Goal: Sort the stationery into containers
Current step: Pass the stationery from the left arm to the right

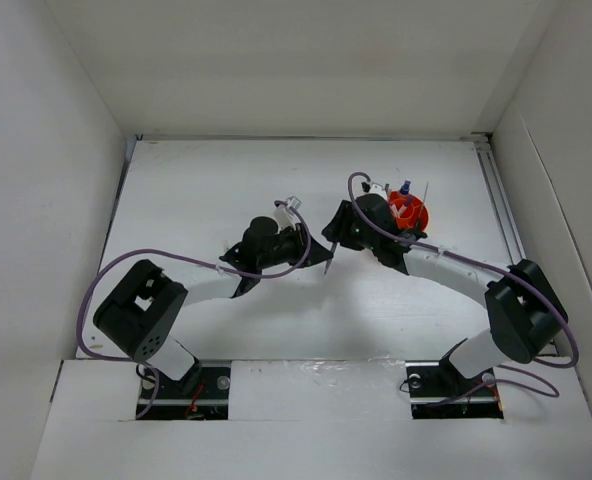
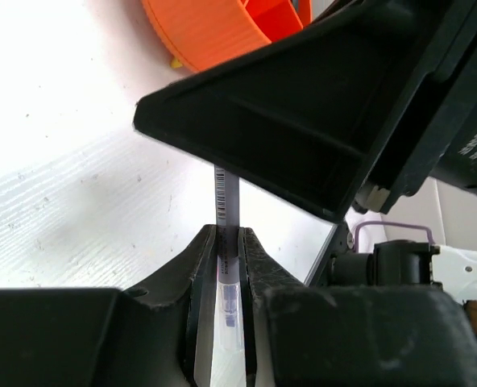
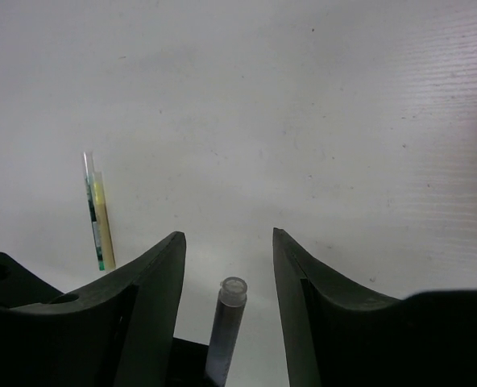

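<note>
— What did the overhead camera show?
— The two hands met over the middle of the worktop (image 1: 216,180). The left hand (image 1: 314,250) and the right hand (image 1: 334,238) were nose to nose, with a thin dark pen (image 1: 328,263) slanting down between them. The orange tub (image 1: 409,214) sat just behind the right arm, with items standing in it.

— And the left wrist?
— The left hand was clamped narrow on the pen (image 2: 226,266). A white barcode label (image 2: 220,184) ran along it, the print too small to read. The right hand's black body filled the frame above. The tub's ribbed wall (image 2: 210,32) showed at the top edge. White lettering on the right arm was blurred.

— The right wrist?
— The right hand (image 3: 227,234) gaped wide. The pen's grey barrel and clear end (image 3: 230,310) stood between the fingers, touching neither. A yellow pen and a green pen (image 3: 100,218) showed to the left against the worktop, their markings illegible.
</note>
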